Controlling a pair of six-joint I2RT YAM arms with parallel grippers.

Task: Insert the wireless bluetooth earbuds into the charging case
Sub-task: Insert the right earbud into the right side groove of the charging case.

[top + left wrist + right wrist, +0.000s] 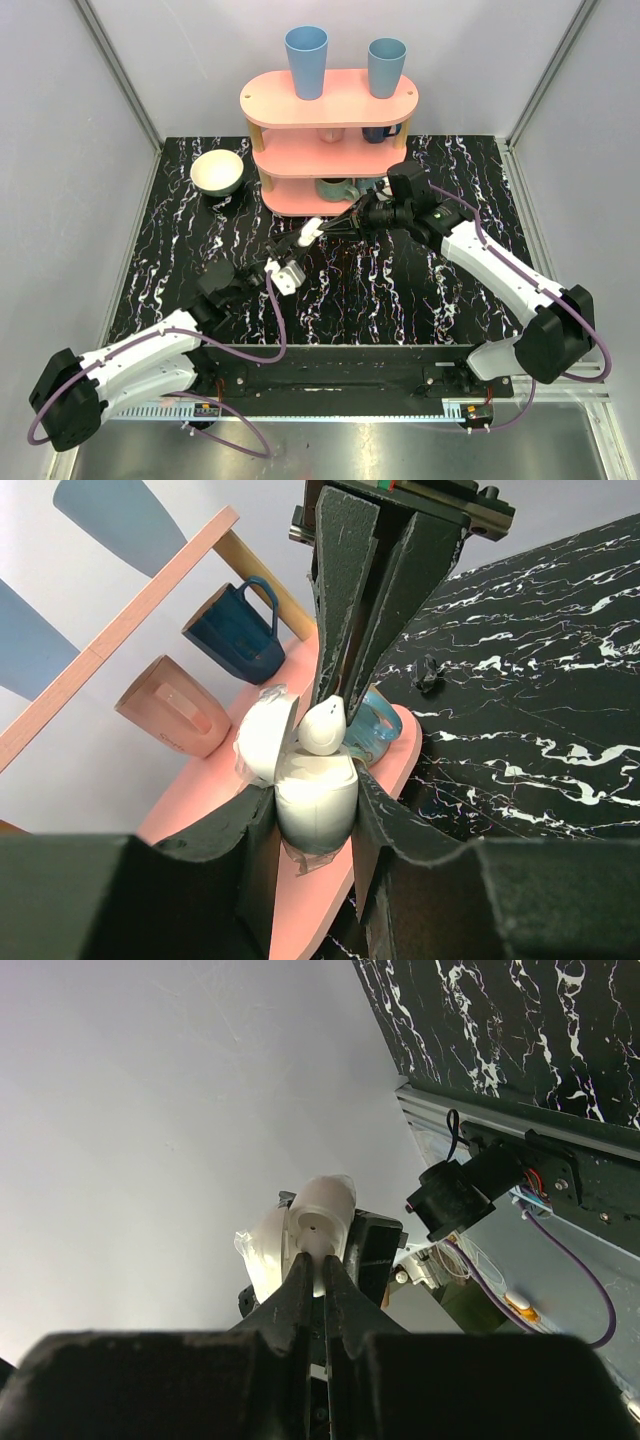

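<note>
**Earbud at Case Opening**

My left gripper (pixel 315 818) clamps the case (pixel 318 792), lid (pixel 262 742) open, above the middle of the table (pixel 400 290), near the shelf (pixel 330 100). My right gripper (pixel 318 1278) pinches one earbud (pixel 324 727) at the case opening.

Left arm stretches from lower left toward centre frame, left gripper (pixel 285 275) clamped around the charging case (pixel 316 805). Right arm bends in from lower right, wrist angled left, right gripper (pixel 312 232) pinched tight on an earbud (pixel 325 728), fingertips just above the left's.
</note>
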